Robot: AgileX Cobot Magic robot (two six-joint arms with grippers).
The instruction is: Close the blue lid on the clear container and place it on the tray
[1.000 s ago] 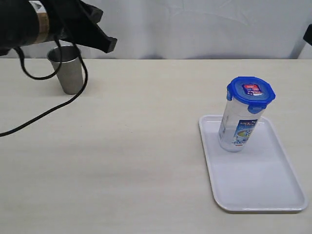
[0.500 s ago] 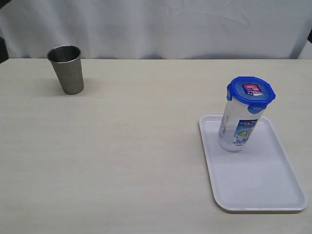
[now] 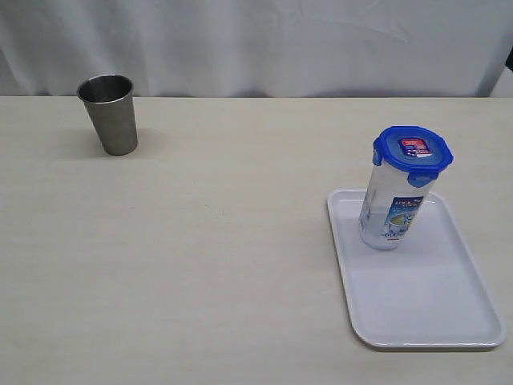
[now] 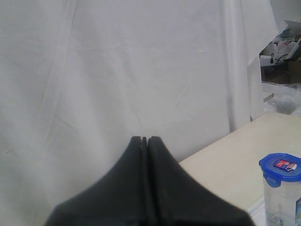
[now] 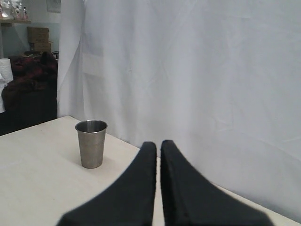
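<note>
The clear container [image 3: 390, 212] stands upright at the far end of the white tray [image 3: 433, 313], on the right of the table. The blue lid [image 3: 413, 151] sits on top of it, sticker facing up. From the left wrist view the lid [image 4: 281, 166] and container [image 4: 282, 205] show at the edge. My left gripper [image 4: 144, 139] is shut and empty, raised toward the white curtain. My right gripper [image 5: 158, 144] is also shut with nothing in it. Only a sliver of my right arm shows in the exterior view.
A grey steel cup [image 3: 110, 114] stands at the back left of the table and also shows as a cup [image 5: 91, 143] in the right wrist view. A white curtain [image 3: 264, 44] hangs behind the table.
The left arm, which hung over the steel cup a second ago, has pulled out of the exterior view. Container, lid and tray have not moved.
</note>
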